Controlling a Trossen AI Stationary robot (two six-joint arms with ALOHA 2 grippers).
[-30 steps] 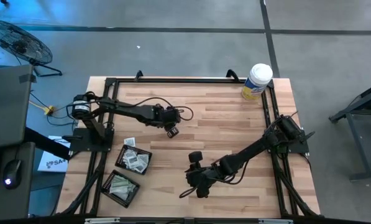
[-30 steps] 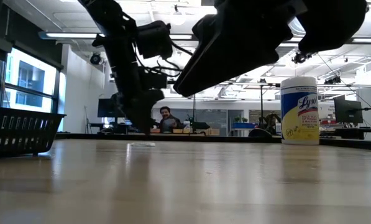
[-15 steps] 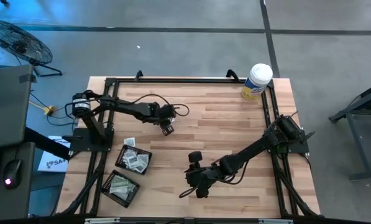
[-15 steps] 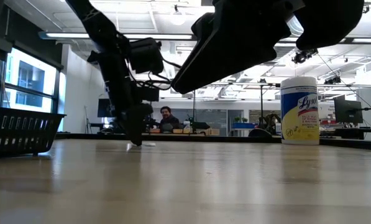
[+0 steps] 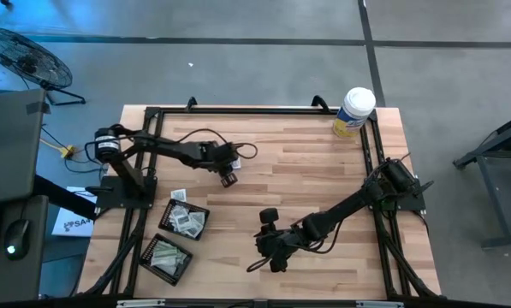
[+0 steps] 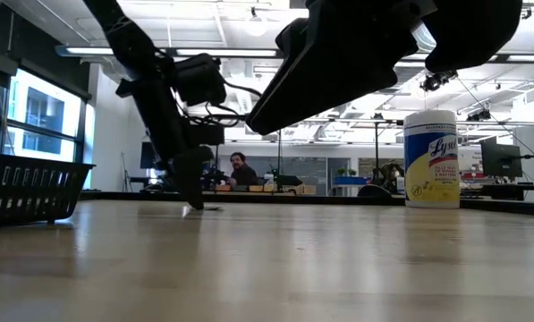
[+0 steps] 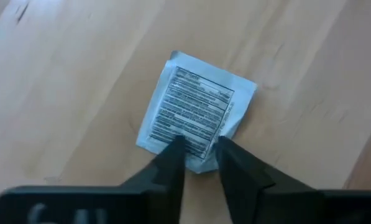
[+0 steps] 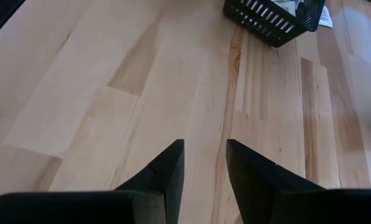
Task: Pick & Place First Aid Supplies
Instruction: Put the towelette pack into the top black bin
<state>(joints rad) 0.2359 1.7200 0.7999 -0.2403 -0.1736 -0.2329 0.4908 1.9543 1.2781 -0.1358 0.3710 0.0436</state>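
One first aid supply, a square white packet (image 7: 194,109) with printed text, lies flat on the wooden table (image 5: 306,171), left of its middle. My left gripper (image 7: 201,155) slants down onto the packet's near edge, its fingers a narrow gap apart. In the high view this gripper (image 5: 228,179) covers part of the packet. In the low view its tip (image 6: 193,204) meets the table by the packet (image 6: 209,207). My right gripper (image 5: 264,257) hangs open above the table near the front edge, with nothing between its fingers (image 8: 205,162). My left gripper comes from above at a slant. Both fingertips (image 7: 174,148) stand on the packet's near edge (image 7: 201,163), and a short stretch of that edge shows in the gap between them. The packet lies flat on the table. Whether the edge is pinched, I cannot tell.
Two black mesh trays (image 5: 184,219) (image 5: 167,258) holding packets stand at the near left, with a loose packet (image 5: 179,195) beside them. A white canister with a yellow label (image 5: 353,111) stands at the far right corner. A person (image 6: 240,168) sits in the room behind.
My left gripper has sunk and gone a little toward the table's left edge, coming down onto the packet. The packet has stayed where it lay.
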